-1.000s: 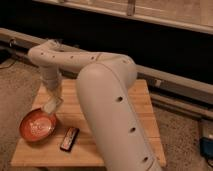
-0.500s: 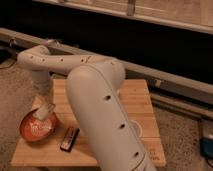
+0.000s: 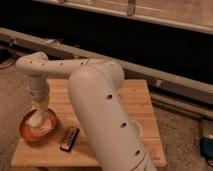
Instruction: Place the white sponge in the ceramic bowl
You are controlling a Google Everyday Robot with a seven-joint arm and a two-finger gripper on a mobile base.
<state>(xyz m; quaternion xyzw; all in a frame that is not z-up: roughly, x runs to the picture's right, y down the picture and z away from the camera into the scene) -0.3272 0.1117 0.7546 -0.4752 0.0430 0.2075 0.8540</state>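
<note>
The orange-red ceramic bowl [image 3: 31, 133] sits at the front left of the wooden table [image 3: 135, 102]. My gripper [image 3: 38, 117] hangs straight down from the pale arm, its tip above the bowl. A pale whitish mass [image 3: 34, 120] lies at the tip; I cannot tell the white sponge apart from the gripper there.
A dark flat remote-like object [image 3: 69, 138] lies just right of the bowl. A pale round cup [image 3: 138, 131] is mostly hidden behind my arm at the right. The large arm body [image 3: 102, 115] covers the table's middle. A dark wall and rail run behind.
The arm has swung left and lowered, bringing the gripper from above the bowl's right edge to over the bowl.
</note>
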